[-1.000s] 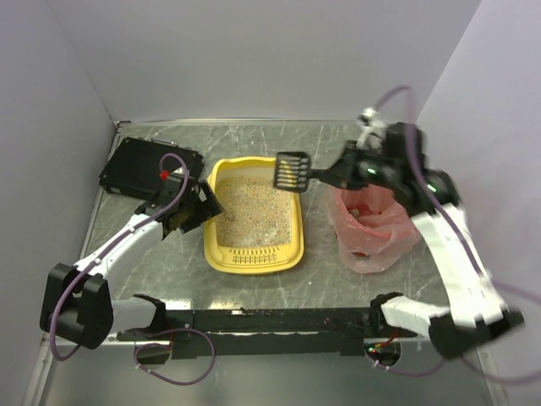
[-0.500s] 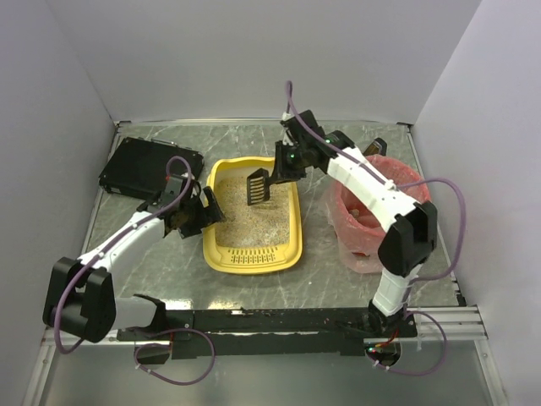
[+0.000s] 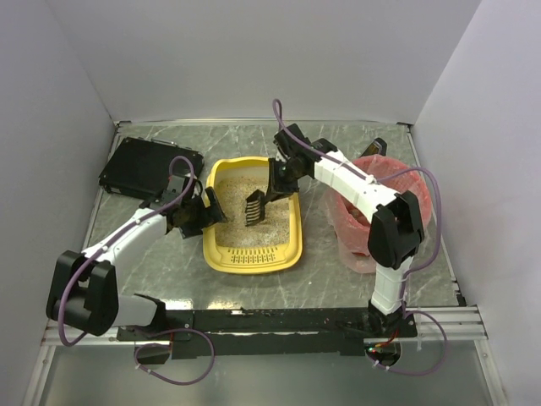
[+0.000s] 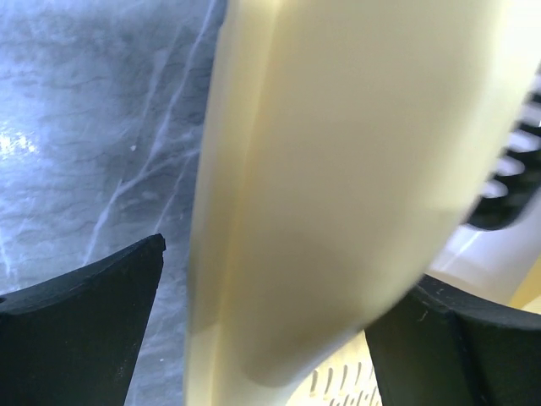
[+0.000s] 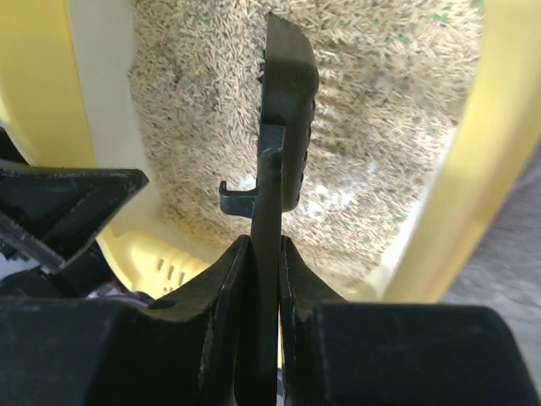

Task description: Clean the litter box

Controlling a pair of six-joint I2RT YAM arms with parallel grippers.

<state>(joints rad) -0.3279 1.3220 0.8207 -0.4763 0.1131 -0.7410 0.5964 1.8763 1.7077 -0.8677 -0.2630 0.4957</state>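
Top external view: hemmed by pale walls (image 3: 76, 76) on the left, far and right sides of the grey marbled table (image 3: 338, 144), with bare strips of room left and right of the litter box (image 3: 254, 255) and a wider strip along the far edge. Set at mid-table, long side running near to far, slotted rim at the near end, beige litter inside. Only just apart at far left, a flat black box (image 3: 139, 169). Just beside the litter box's right wall, a pink-red bag-lined bin (image 3: 372, 233), only a narrow gap between. At the left wall of the litter box, the left gripper (image 3: 205, 210), spread wide and straddling that wall, gripping nothing. From the left wrist: outer finger (image 4: 84, 330) a little clear of the yellow wall, inner finger (image 4: 448, 347) low on the other side, contact there unclear. Over the far half of the litter box, the right gripper (image 3: 277, 176), clamped tight on the handle of a dark slotted scoop (image 3: 254, 207), tines tilted down toward the litter. From the right wrist: pads (image 5: 224, 283) pressed flat on the thin handle, scoop seen edge-on over the sand, yellow walls on both sides. Lettering anywhere too small to tell.
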